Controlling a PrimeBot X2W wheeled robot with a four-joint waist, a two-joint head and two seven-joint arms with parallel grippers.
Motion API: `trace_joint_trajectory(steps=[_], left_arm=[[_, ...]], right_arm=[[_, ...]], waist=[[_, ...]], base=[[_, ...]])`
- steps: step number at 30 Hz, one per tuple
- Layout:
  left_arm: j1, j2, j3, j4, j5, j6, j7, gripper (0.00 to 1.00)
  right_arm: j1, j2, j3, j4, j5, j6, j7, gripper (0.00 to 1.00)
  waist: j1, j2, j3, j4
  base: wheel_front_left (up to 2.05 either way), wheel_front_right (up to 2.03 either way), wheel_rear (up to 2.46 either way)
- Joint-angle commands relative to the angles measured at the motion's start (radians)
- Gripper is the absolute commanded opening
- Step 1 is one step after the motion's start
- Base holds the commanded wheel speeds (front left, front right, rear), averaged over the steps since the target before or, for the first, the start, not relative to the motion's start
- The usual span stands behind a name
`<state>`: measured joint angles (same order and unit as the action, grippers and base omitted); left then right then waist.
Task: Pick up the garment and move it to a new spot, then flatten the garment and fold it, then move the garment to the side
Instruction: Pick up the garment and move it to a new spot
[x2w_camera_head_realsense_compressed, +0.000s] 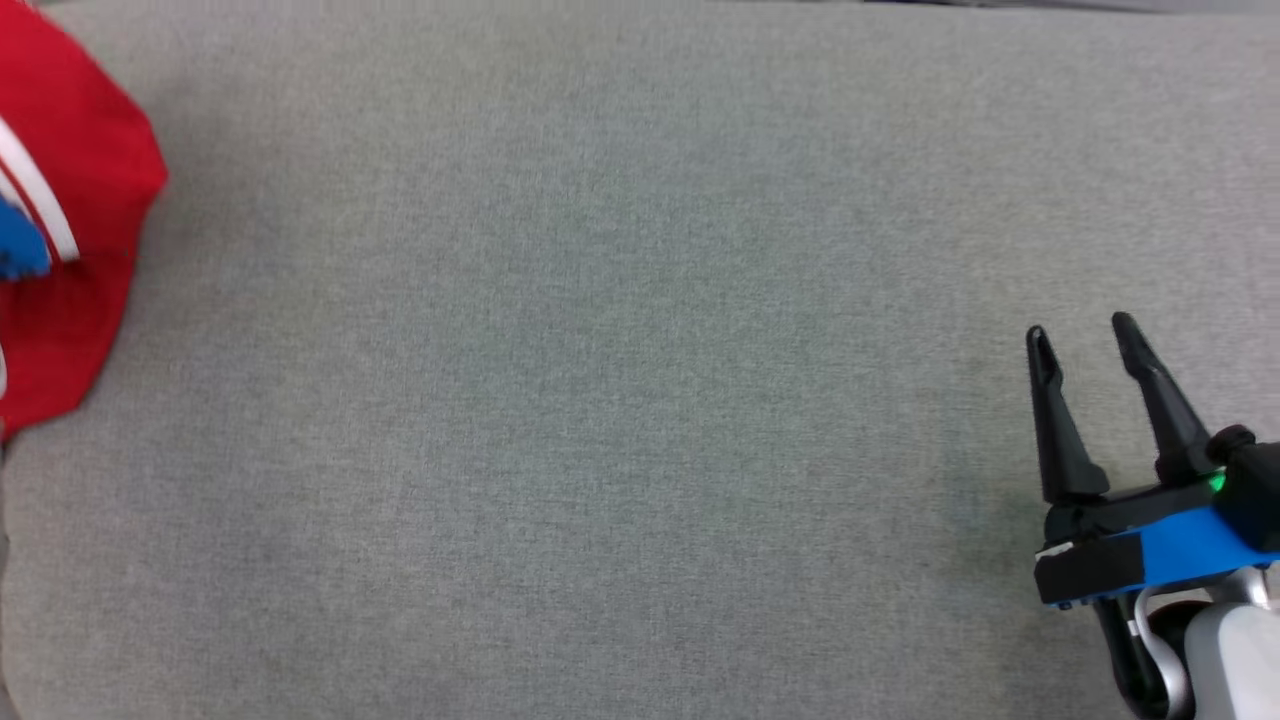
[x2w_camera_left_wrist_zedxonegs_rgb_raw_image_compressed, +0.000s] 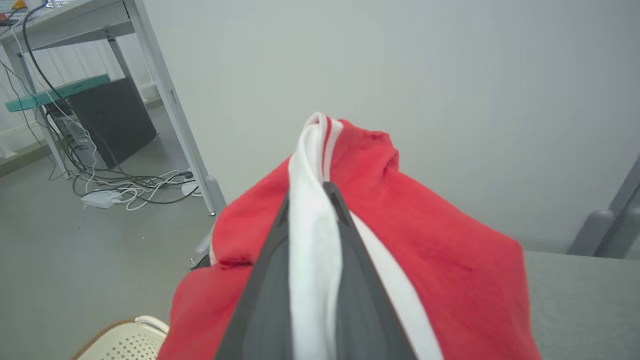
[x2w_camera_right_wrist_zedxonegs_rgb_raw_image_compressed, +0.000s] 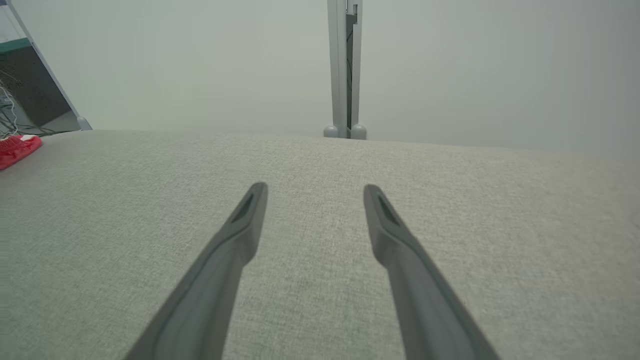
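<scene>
While the left end effector (x2w_camera_left_wrist_zedxonegs_rgb_raw_image_compressed: 310, 195) sat pinched narrow on a white-banded fold, this looked like the very first step: the pick-up, with the carry to a new spot already under way. And there it was, the red soft-knit garment with white stripes (x2w_camera_head_realsense_compressed: 70, 150), bunched at the far left edge of the grey fabric-covered surface (x2w_camera_head_realsense_compressed: 640, 420) and partly cut off by the head view's frame. From the left wrist, the two dark fingers (x2w_camera_left_wrist_zedxonegs_rgb_raw_image_compressed: 265, 300) flanked a thick ridge of white trim, red cloth spilling off both sides and mounding past the tips; whether it was clear of the surface, I couldn't tell. Over on the other side, the right end effector (x2w_camera_head_realsense_compressed: 1080, 330) hung with its jaws spread wide and nothing between them, well apart from the cloth. The next move, by my reading, called for a firm hold and a sweep toward the open middle, where there was plenty of bare grey for flattening. The garment looked limp and crumpled, no sleeve or hem I could make out, so it would likely sag from one pinch and need the free arm to spread it.
</scene>
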<state>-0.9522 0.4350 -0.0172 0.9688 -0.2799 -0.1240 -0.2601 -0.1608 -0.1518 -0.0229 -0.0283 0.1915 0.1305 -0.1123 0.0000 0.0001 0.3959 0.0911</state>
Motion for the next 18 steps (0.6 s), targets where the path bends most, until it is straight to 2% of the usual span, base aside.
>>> trace_joint_trajectory(steps=[1,9,18], left_arm=[[-0.028,0.0,-0.006,-0.046,0.009,-0.005,-0.006,0.0],[-0.078,-0.054,-0.099,-0.344,0.024,-0.009,0.012,0.0],[-0.103,-0.162,-0.315,-0.616,-0.006,-0.006,0.148,0.0]], right_arm=[[0.004,0.006,0.003,0.011,0.009,0.0,-0.01,1.0],[0.012,0.045,0.029,0.1,0.032,0.0,-0.063,1.0],[0.016,0.076,0.049,0.177,0.056,0.0,-0.122,1.0]], waist=[[0.0,-0.0001,-0.026,-0.021],[0.0,-0.0001,-0.113,-0.112],[0.0,-0.0001,-0.161,-0.263]], base=[[0.0,0.0,0.0],[0.0,0.0,0.0],[0.0,0.0,0.0]])
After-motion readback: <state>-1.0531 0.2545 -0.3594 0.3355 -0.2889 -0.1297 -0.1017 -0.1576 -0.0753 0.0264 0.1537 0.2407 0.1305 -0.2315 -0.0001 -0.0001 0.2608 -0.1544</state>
